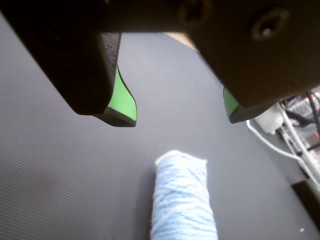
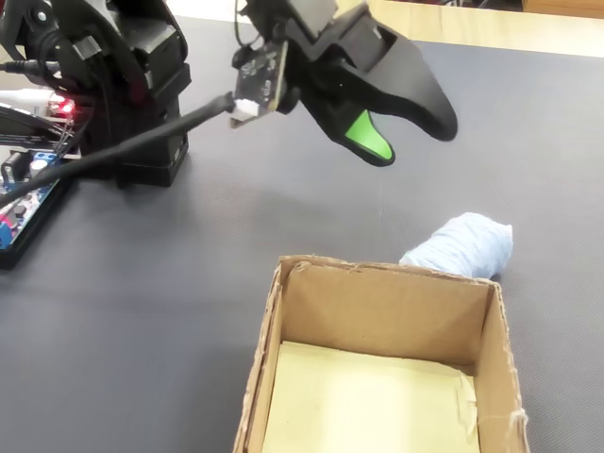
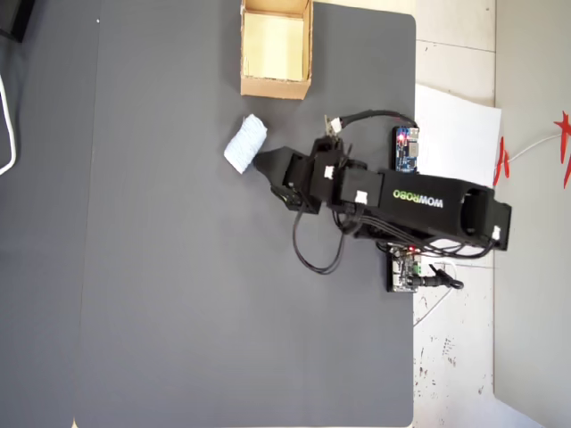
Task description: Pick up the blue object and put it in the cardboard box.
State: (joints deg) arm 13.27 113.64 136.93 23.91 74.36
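- Black gripper with green-lined jaws (image 1: 182, 112) hangs part open and empty above the dark grey ribbed mat (image 1: 55, 175), holding nothing.
- Pale blue, fuzzy roll of yarn-like cloth, the blue object (image 1: 182, 197), lies on the mat just ahead of the jaw tips in the wrist view; in the fixed view it sits just beside the far right corner of the low tan cardboard box (image 2: 387, 311).
- Likely risk: the soft roll could squash or roll away if one jaw lands on it first, though it looks about centred between the jaws.
- Another risk: closeness to the box wall may let a jaw catch the cardboard and shove the box.
- Hidden: the wrist view cuts off the roll's near end and shows no box; overhead, the arm (image 3: 393, 201) covers the jaws.
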